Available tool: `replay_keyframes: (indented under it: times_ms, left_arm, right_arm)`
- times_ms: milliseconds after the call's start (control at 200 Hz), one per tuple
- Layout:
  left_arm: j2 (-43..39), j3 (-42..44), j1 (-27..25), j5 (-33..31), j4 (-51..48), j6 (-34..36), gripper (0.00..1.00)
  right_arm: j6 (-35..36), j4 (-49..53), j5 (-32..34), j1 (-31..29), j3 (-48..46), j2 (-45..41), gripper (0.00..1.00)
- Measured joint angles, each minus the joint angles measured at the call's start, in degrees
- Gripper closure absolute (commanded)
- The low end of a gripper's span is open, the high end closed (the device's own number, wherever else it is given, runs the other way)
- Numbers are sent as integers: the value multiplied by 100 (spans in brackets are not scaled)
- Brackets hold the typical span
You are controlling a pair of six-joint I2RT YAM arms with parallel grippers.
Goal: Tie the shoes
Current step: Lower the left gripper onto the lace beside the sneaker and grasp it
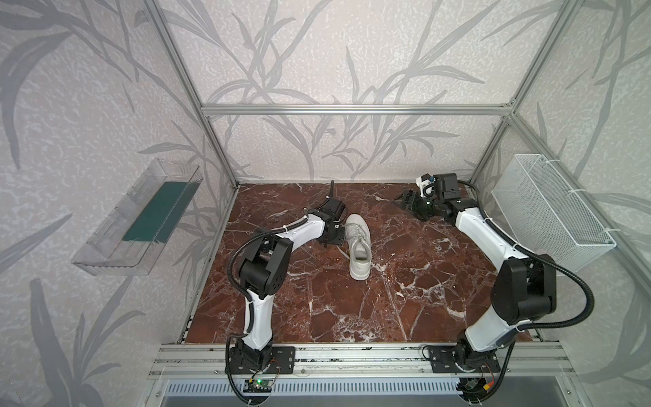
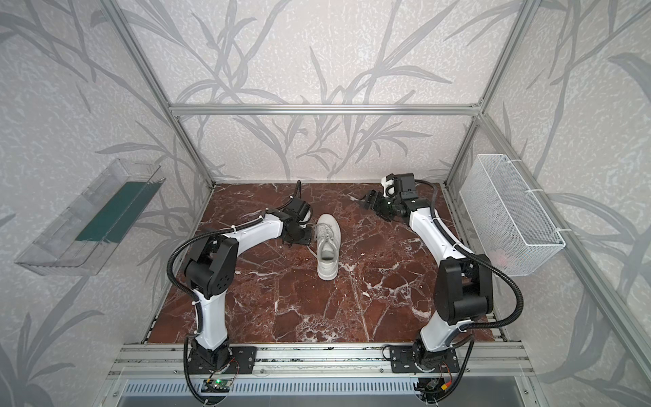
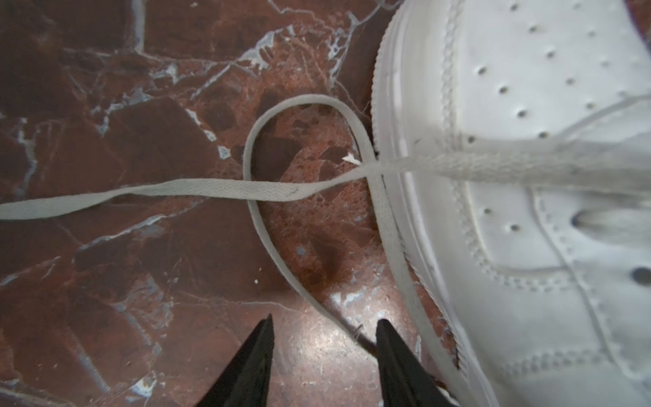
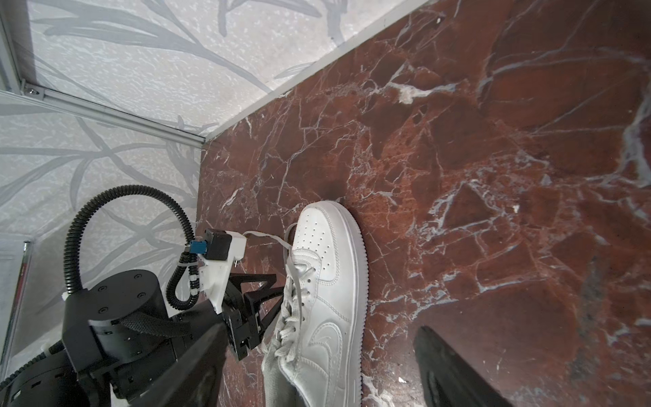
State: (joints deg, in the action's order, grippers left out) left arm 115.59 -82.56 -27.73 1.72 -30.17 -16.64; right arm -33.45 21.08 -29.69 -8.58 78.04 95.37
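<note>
White shoe (image 1: 358, 246) in the middle of the table (image 1: 422, 282), toe toward the back wall (image 1: 352, 148), untied.
Left gripper (image 3: 326, 320) low beside its left flank, tips parted around a loose lace (image 3: 211, 190), nothing pinched; right gripper (image 1: 404, 201) far back, spread wide, empty.

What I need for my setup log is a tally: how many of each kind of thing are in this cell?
White sneaker: 1
Robot grippers: 2, the left gripper and the right gripper
Clear plastic tray: 1
White wire basket: 1
Total: 5
</note>
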Motion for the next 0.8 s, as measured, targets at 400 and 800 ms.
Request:
replay_keyframes:
  times_ms: [400,800]
  left_arm:
    - [402,-339,-2,-155,-409,-101,58]
    - [444,-387,-2,-323,-557,-87,90]
  right_arm:
    - [118,114,-42,138,-190,-264,17]
    - [205,284,-7,142,-256,-439,17]
